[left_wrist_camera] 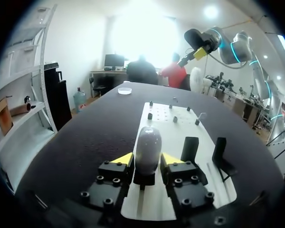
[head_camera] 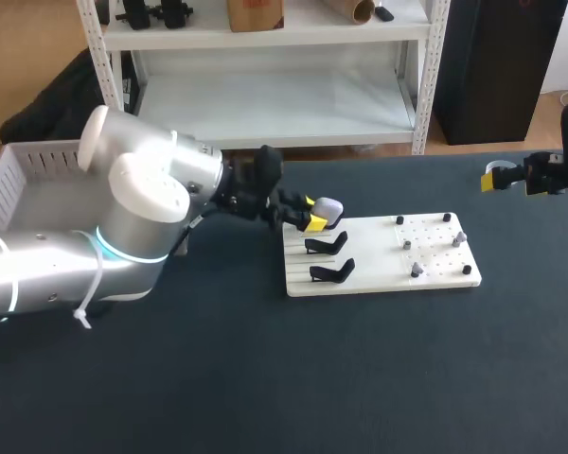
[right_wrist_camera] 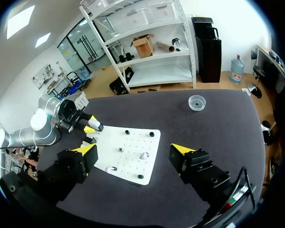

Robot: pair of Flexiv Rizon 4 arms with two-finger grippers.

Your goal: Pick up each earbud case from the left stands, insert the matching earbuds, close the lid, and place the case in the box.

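At the left end of the white board (head_camera: 379, 276), the left gripper (left_wrist_camera: 147, 160) has closed its yellow tips against both sides of the pale earbud case (left_wrist_camera: 148, 142), which sits on its black stand (left_wrist_camera: 144, 179). The right gripper (head_camera: 511, 178) hangs wide open and empty, well apart. I'd worry that the rounded shell could slip out or snag the stand on lifting

earbud case (left_wrist_camera: 147, 145): pale lilac-grey, oval, lid shut, upright on a black stand (left_wrist_camera: 144, 179), at left claw (left_wrist_camera: 147, 160) | two more stands (left_wrist_camera: 190, 151): just beside claw | earbuds (head_camera: 417, 270): small, pale, well ahead
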